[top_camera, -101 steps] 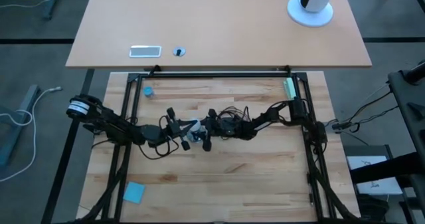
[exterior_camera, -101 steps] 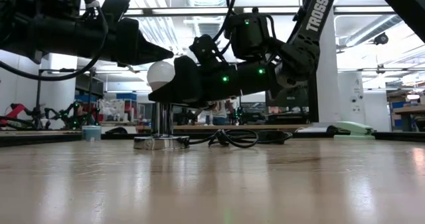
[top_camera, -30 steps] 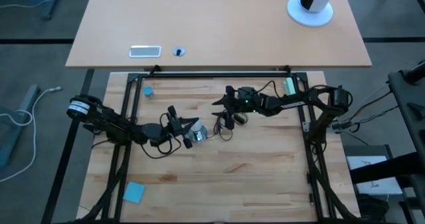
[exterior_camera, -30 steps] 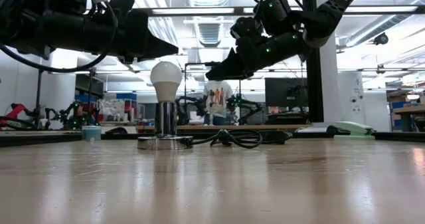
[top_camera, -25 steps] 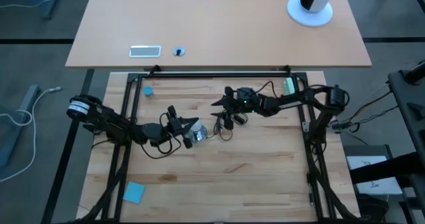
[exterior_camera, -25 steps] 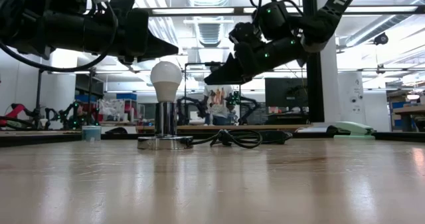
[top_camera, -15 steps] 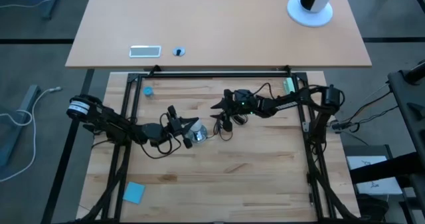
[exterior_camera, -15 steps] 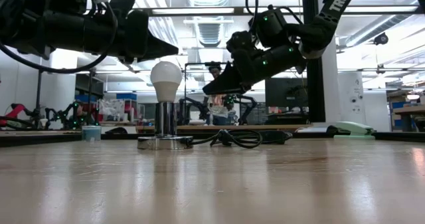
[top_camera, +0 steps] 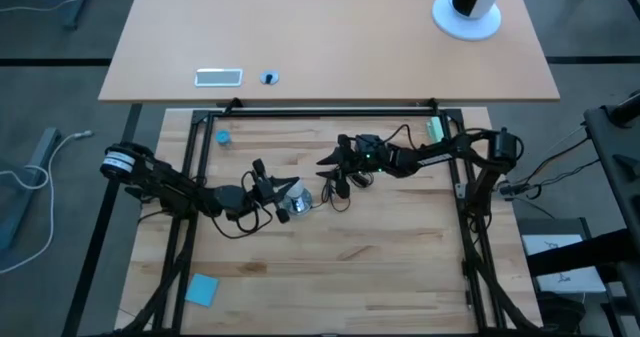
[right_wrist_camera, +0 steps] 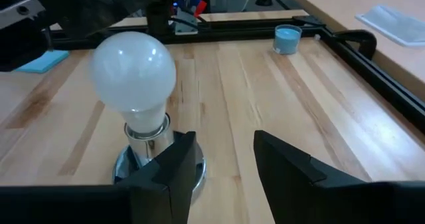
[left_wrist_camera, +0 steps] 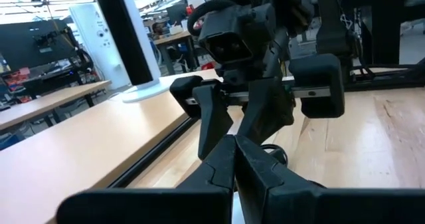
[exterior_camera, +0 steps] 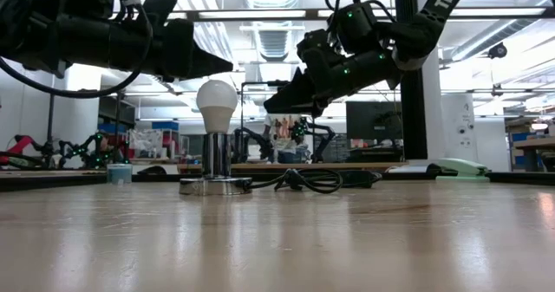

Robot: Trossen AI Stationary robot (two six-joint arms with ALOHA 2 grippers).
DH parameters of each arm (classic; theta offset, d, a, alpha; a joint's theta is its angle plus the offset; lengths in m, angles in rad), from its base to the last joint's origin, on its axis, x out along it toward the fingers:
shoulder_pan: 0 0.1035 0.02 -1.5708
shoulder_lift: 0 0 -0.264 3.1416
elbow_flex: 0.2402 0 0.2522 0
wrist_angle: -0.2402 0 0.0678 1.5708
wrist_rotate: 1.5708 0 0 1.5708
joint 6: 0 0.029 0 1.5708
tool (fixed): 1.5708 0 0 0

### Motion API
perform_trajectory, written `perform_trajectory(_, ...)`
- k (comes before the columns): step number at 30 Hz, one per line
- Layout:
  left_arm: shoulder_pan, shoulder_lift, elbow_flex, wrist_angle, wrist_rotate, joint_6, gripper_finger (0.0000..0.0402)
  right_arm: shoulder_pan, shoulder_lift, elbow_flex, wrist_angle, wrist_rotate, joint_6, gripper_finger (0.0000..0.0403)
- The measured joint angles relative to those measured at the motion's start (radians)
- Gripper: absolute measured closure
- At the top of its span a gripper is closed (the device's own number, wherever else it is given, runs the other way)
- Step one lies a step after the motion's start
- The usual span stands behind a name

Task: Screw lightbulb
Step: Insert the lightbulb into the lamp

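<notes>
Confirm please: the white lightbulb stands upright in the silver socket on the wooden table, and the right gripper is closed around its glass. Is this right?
Not quite. The lightbulb does stand upright in the silver socket on the wooden table, but the right gripper is not closed around its glass. The right wrist view shows its fingers apart, short of the bulb, holding nothing; the low view shows it raised off to the side.

— Room around the lightbulb (exterior_camera: 216, 102)?
— Open bench (top_camera: 350, 267) in front. Blocked on one side by the left claw (exterior_camera: 227, 67), tip close beside the glass.
— Other side?
— Right claw (exterior_camera: 270, 107) above, near. Black cord (exterior_camera: 303, 180) trailing from the socket (exterior_camera: 215, 184).
</notes>
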Motion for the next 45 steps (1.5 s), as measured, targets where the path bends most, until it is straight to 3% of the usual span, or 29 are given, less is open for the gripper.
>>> perform_trajectory(20, 0.0, 0.0, 0.003, 0.0, 0.0, -0.021, 0.0401, 0.004, -0.005, 0.0, 0.03, 0.01, 0.016, 0.0343)
perform_trajectory(28, -0.002, -0.016, 0.007, 0.003, -0.001, -0.013, 0.0376, 0.047, -0.013, 0.0, 0.129, -0.023, 0.015, 0.0396)
perform_trajectory(32, -0.016, -0.074, 0.007, -0.009, -0.001, 0.001, 0.0366, 0.077, 0.004, 0.0, 0.143, 0.016, 0.003, 0.04)
perform_trajectory(35, -0.036, -0.145, 0.005, -0.108, -0.003, -0.008, 0.0367, 0.084, 0.005, 0.004, 0.173, 0.055, -0.006, 0.0402)
perform_trajectory(38, -0.069, -0.249, 0.005, -0.281, -0.026, -0.055, 0.0378, 0.084, 0.004, 0.044, 0.116, 0.021, 0.013, 0.0402)
perform_trajectory(41, -0.103, -0.363, 0.006, -0.567, -0.046, -0.206, 0.0396, 0.085, 0.005, 0.07, -0.001, 0.011, 0.012, 0.0402)
perform_trajectory(45, -0.146, -0.444, 0.004, -0.855, -0.05, -0.421, 0.0398, 0.091, 0.027, 0.067, 0.027, 0.011, 0.044, 0.0402)
